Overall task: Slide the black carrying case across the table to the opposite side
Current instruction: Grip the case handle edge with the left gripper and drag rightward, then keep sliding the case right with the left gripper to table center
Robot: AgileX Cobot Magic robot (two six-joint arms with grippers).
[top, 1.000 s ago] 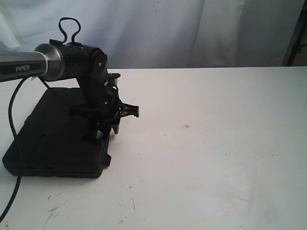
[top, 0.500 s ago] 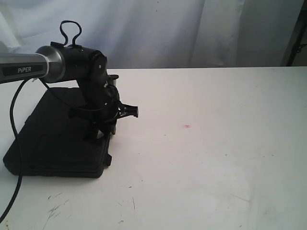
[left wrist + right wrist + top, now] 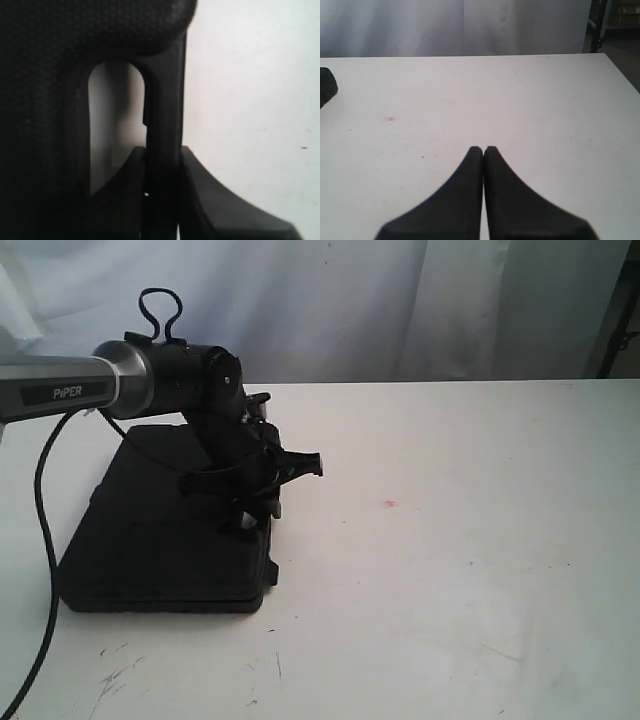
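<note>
The flat black case (image 3: 150, 530) lies on the left part of the white table (image 3: 450, 570). My left gripper (image 3: 250, 515) reaches down onto the case's right edge. In the left wrist view this gripper (image 3: 162, 150) is shut on the bar of the case's handle (image 3: 165, 100), with one finger inside the handle slot (image 3: 115, 125) and the other outside the edge. My right gripper (image 3: 484, 149) is shut on nothing and hovers over bare table; it is out of the exterior view. A corner of the case (image 3: 326, 85) shows in the right wrist view.
A tiny red dot (image 3: 389, 504) marks the table to the right of the case; the right wrist view shows the dot (image 3: 390, 119) too. Dark scuff marks (image 3: 115, 675) lie near the front edge. A white curtain (image 3: 400, 300) hangs behind the table.
The case has slid to the right across the table, held by my left gripper, which moved right with it. The slide happened mostly in the last half second.
</note>
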